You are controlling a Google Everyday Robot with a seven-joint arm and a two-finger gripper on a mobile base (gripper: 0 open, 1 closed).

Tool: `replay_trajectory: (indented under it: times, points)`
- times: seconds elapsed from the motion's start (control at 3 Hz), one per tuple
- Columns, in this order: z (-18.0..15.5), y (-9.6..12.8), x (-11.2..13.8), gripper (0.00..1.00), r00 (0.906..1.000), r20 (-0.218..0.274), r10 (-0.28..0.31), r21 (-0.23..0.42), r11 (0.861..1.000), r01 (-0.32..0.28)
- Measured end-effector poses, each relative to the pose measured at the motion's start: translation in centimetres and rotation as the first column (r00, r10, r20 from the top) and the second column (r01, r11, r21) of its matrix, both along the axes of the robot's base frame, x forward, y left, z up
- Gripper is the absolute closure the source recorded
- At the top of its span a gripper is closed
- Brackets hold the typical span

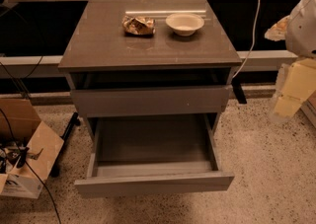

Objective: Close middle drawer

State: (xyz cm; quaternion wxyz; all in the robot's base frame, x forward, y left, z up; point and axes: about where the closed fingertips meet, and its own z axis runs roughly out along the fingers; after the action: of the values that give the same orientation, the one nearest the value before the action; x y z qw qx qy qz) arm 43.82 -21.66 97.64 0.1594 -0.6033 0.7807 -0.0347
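Camera view: middle drawer point(154, 184) is pulled far out of the cabinet point(98, 50), front panel toward cam., plain grey interior exposed. The top drawer point(150, 101) above it sits slightly out. Gripper point(289, 97) is at the right frame edge, beside the cabinet and well apart from the drawer; aperture: fully open; payload: none. On the cabinet top, rear: bowl point(184, 23) next to a crumpled packet point(138, 25).

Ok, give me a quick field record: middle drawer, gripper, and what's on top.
middle drawer: pulled far out, nothing inside
front panel: flat, handleless, facing the camera
gripper: at the right edge of the view, apart from the drawer
cabinet top: bowl and crumpled wrapper side by side near the back
task status: drawer not yet closed
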Motion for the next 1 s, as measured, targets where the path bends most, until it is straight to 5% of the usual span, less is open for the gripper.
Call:
replay_trajectory:
  times: [0.33,0.67,1.0]
  points:
    - [0.0,0.0,0.0,0.0,1.0,0.0,0.0,0.0,1.0,0.0]
    - [0.1,0.1,0.1,0.19,0.9999,0.012,0.003,0.001,1.0,-0.003]
    - [-3.3,0.7,0.2,0.42,0.9996,0.002,0.028,0.024,0.999,-0.028]
